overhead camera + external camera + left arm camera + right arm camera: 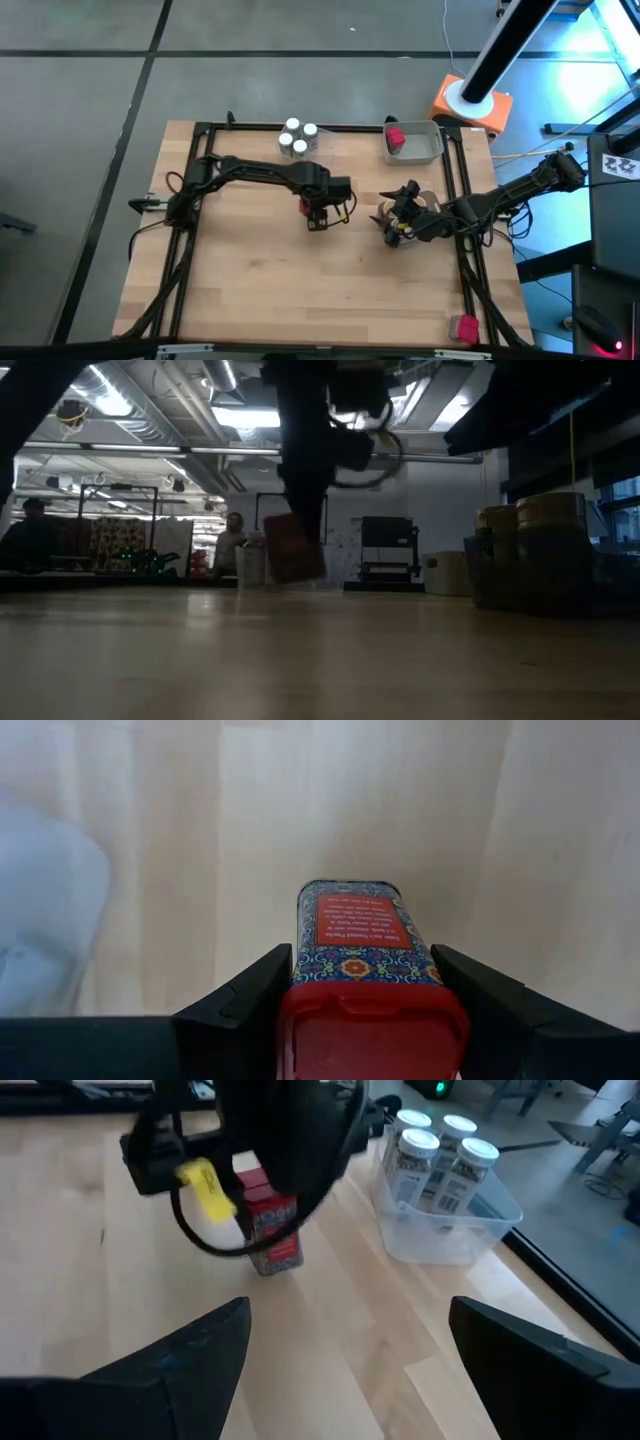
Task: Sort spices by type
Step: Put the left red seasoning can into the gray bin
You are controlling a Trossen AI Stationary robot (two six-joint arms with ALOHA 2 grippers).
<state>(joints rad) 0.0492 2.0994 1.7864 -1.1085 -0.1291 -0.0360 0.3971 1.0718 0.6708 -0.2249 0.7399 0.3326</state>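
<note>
My left gripper [316, 208] is over the middle of the table, shut on a red-lidded boxy packet [360, 935] with a blue patterned body and a red label. The low view shows that packet [293, 548] tilted. My right gripper [392, 228] is open to its right, and nothing lies between its fingers [345, 1320]. Tan-lidded round jars [425, 200] stand on the table beneath the right gripper. White-lidded clear jars [297, 138] stand in a clear tray at the far edge. Another red packet [396, 137] lies in a grey tray [425, 145]. My left gripper pinches the packet between its two fingers [250, 995] at the red lid end [370, 1020], one finger on each narrow side. The fingers point down from above. The packet hangs tilted below them, and in the low view its lower end [297, 575] looks just clear of the table.
One more red packet [463, 328] lies at the table's near right corner. A black frame rail [465, 260] runs along the table's right side and another along its left. Bare wood [280, 290] spreads between the grippers and the near edge. People sit in the room beyond the table [232, 545].
</note>
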